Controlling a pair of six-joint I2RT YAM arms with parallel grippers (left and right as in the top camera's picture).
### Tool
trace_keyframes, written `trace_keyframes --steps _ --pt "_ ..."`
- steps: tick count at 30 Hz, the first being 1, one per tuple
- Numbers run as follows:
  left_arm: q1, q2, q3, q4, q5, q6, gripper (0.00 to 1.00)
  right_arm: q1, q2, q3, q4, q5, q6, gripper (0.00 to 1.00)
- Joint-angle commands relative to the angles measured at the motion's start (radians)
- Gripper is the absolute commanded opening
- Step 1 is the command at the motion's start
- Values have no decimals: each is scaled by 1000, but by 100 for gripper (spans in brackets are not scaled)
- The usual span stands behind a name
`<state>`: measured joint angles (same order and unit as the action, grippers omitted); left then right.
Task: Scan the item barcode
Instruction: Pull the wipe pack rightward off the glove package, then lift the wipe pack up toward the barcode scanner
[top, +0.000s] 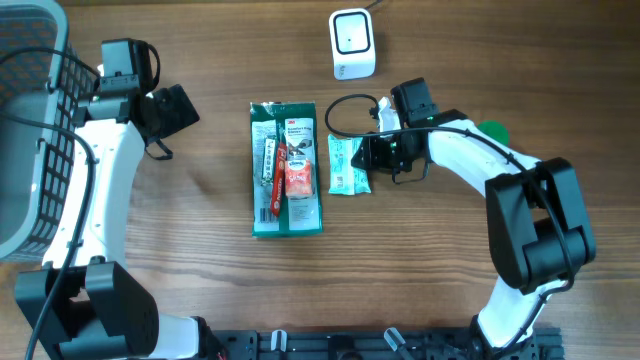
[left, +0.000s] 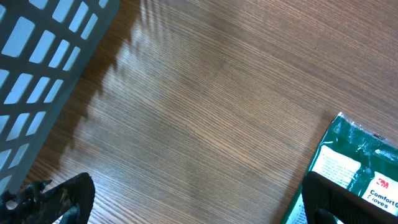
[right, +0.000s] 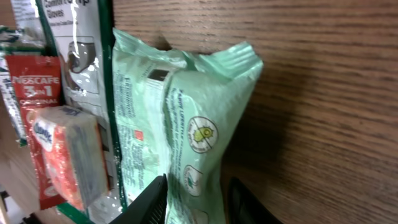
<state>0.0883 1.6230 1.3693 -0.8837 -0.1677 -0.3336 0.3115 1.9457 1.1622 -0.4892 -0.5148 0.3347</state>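
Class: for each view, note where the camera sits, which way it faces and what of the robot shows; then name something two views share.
Overhead: above the table, facing straight down; both arms, basket, scanner.
Left wrist: on the left arm, facing down at bare wood; open fingers at the bottom.
Right wrist: on the right arm, close on the mint packet; fingers clasp it.
Shared: green glove pack, in all three.

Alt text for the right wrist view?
A pale green packet lies on the wooden table, the right gripper straddling its near end, grip unclear. Beside it, a red Nescafe sachet and tissue pack lie on a green glove package.
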Motion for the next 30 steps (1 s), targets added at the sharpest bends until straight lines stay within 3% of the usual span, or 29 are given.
trace_keyframes --steps 1,5,8,13,21,23,24,25,28,30 --pt "6 -7 11 0 -10 16 100 5 -21 -40 27 56 -16 33" --pt "6 -7 11 0 -9 16 100 5 -21 -56 78 55 31 30" --pt "6 -7 11 0 -9 16 100 5 -21 -56 77 38 11 4" --pt "6 -7 11 0 -10 16 100 -27 -66 -27 74 -131 -66 4" --pt "6 -7 11 0 -9 16 100 -57 -434 -23 51 -251 -233 4" --pt "6 -7 11 0 -9 16 100 -57 -455 -23 51 -259 -228 4" --pt "6 -7 11 0 -10 16 100 -57 -458 -23 34 -226 -228 38" --pt "6 -7 11 0 -9 16 100 -57 -458 -23 5 -167 -228 45" --pt "6 -7 11 0 -9 16 100 -56 -440 -32 -73 10 -248 77" --pt "6 -7 11 0 -9 16 100 -56 -418 -41 -77 79 -257 76"
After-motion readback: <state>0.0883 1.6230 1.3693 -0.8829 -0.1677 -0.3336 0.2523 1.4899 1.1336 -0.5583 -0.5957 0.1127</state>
